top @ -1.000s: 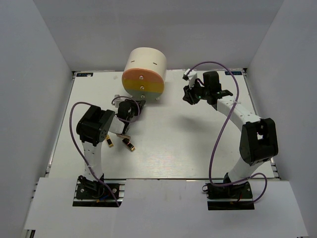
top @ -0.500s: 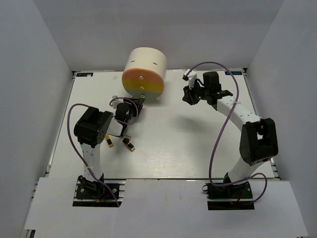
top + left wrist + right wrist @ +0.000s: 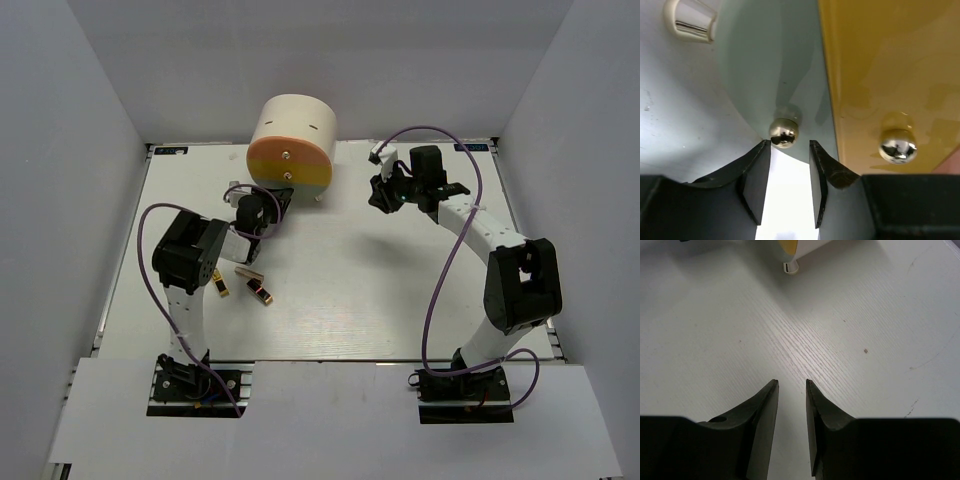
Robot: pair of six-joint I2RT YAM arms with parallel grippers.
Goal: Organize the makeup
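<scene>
The left claw [image 3: 789,146] is sitting released at the box [image 3: 292,140], jaws flanking its lowest knob [image 3: 784,132]. This is likely the drawer-opening step, calling for a pinch, then a straight pull. The right claw [image 3: 791,385] is hanging slightly parted and empty. Small gold-black lipsticks [image 3: 260,293] are lying on the desk [image 3: 400,290], apart from the box.

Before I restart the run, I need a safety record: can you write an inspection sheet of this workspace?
Surface: white table, faint scuffs.
Job's things: rose-gold lipstick and two gold-black lipsticks lying by the left arm; no brushes, tube or bottle seen.
Clutter: only the cream drawer box at the far edge.
Grippers: left jaws open, tips at the lowest drawer's knob; right jaws open, empty, over bare table.
Cables: a purple cable looped along each arm.
Surroundings: plain white walls.
</scene>
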